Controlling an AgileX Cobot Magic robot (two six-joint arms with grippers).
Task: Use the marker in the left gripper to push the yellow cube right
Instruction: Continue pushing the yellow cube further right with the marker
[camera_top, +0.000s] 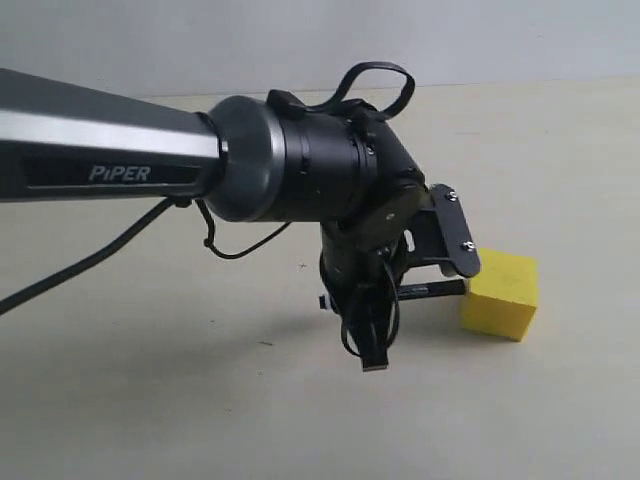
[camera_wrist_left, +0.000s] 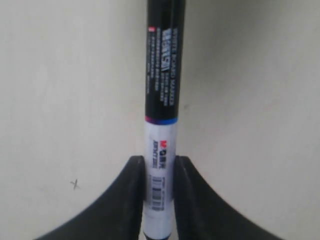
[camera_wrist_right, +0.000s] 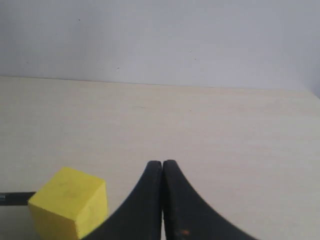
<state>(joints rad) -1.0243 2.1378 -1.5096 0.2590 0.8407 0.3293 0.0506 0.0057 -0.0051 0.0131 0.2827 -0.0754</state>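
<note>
Black left gripper (camera_wrist_left: 159, 165) fingers pinching marker (camera_wrist_left: 164, 75), its tip seemingly touching yellow cube (camera_top: 500, 295), right gripper (camera_wrist_right: 162, 167) fingers pressed together

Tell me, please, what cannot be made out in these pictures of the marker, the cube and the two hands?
- Marker, far end: left wrist view, cut off by the picture edge; the cube is outside that view.
- Marker's middle: exterior view, hidden behind the left hand and its cable.
- Cube's base: right wrist view, cut off by the edge.
- Right hand: outside the exterior view.
</note>
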